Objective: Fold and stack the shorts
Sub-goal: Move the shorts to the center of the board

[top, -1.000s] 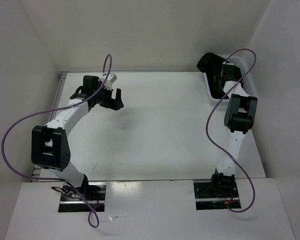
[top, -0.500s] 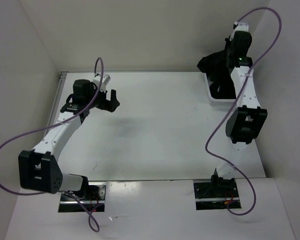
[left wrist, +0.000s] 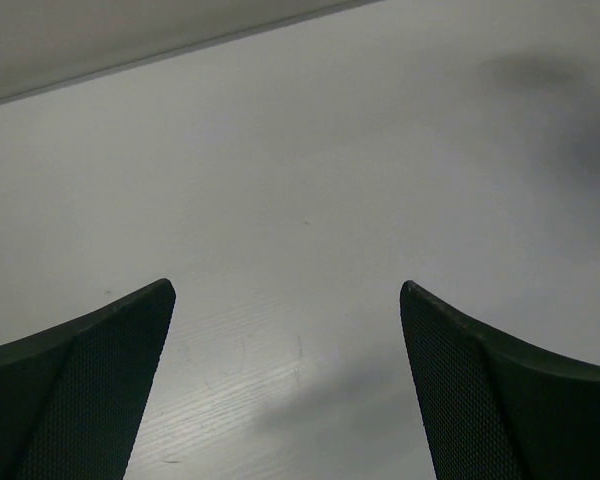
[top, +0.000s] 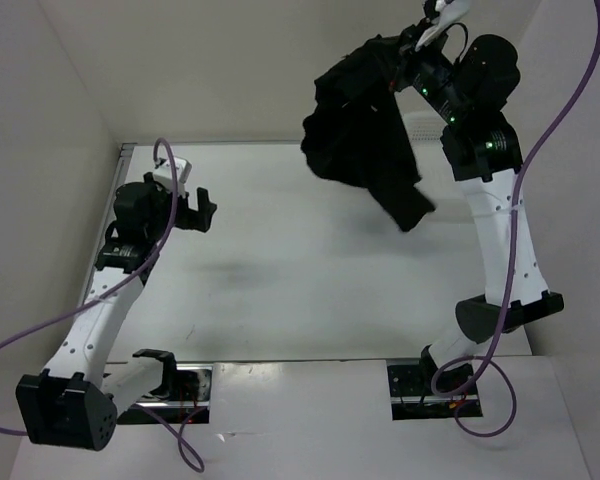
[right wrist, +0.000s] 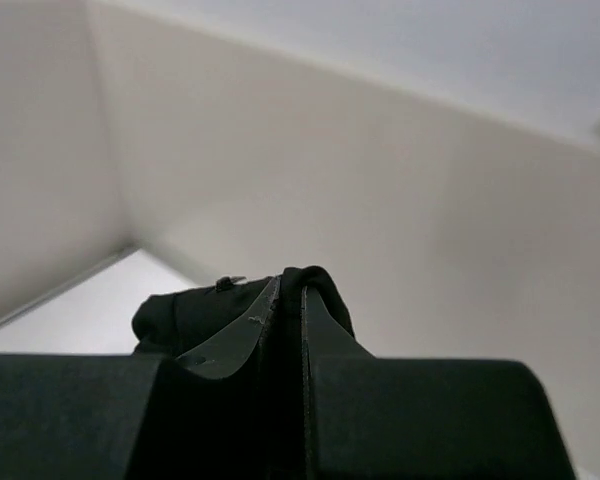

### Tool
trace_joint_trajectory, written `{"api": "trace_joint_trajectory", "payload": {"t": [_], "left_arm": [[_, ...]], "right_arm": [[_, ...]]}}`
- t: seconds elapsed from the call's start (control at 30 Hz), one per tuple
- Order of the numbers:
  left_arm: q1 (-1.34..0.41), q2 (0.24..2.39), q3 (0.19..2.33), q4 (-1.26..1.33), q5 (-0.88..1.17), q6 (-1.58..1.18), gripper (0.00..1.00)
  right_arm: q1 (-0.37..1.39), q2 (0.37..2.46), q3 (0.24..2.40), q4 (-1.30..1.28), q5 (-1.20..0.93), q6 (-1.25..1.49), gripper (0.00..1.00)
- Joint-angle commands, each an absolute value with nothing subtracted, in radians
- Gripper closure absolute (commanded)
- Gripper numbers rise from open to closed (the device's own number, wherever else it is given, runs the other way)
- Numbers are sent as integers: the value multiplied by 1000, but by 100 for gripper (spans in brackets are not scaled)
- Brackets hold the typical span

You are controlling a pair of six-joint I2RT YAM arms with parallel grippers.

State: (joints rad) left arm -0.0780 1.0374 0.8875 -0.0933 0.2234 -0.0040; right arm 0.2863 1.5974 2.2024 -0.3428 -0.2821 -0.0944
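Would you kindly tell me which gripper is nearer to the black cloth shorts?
Right. The right gripper is clamped on the shorts, holding them aloft just right of centre; the open left gripper is over the table at left, well apart.

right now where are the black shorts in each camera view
top external: the shorts hang in the air, upper middle of the picture.
left wrist: not in it; only the table and the open left pincer.
right wrist: bunched at bottom centre, pinched between the fingers.
shared landmark: the right pincer, shut on the cloth in the top and right wrist views.
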Motion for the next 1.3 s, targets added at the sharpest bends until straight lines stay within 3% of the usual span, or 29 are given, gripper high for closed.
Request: {"api": "trace_joint_trajectory", "payload": {"t": [0.0,0.17,0.23,0.27,0.3,0.33,0.4,0.63,0.73,0.83,1.27], "left_arm": [[-25,967,876,-21,204,0,0],[-2,916,865,-63,261,0,0],[-2,916,856,-95,290,0,0],[-2,925,856,-104,290,0,0],[-2,925,845,-115,305,0,0],[-2,934,845,-115,316,0,0],[-2,946,836,-141,342,0,0],[-51,1052,824,-132,356,0,0],[-60,1136,833,-95,365,0,0],[-69,1280,903,-72,428,0,0],[-179,2003,1536,-75,472,0,0]], "right_arm": [[285,1595,2082,-365,-471,-17,100],[285,1452,1695,-365,-376,-137,100],[285,1407,1567,-365,-295,-195,95],[267,1369,1446,-365,-244,-257,85],[256,1355,1390,-365,-226,-285,48],[246,1344,1302,-365,-201,-305,36],[216,1316,1241,-356,-156,-318,21],[207,1377,1255,-344,-308,-262,18],[207,1446,1232,-344,-298,-287,27],[227,1480,1178,-344,-239,-350,27],[272,1509,1036,-483,-238,-646,27]]}}
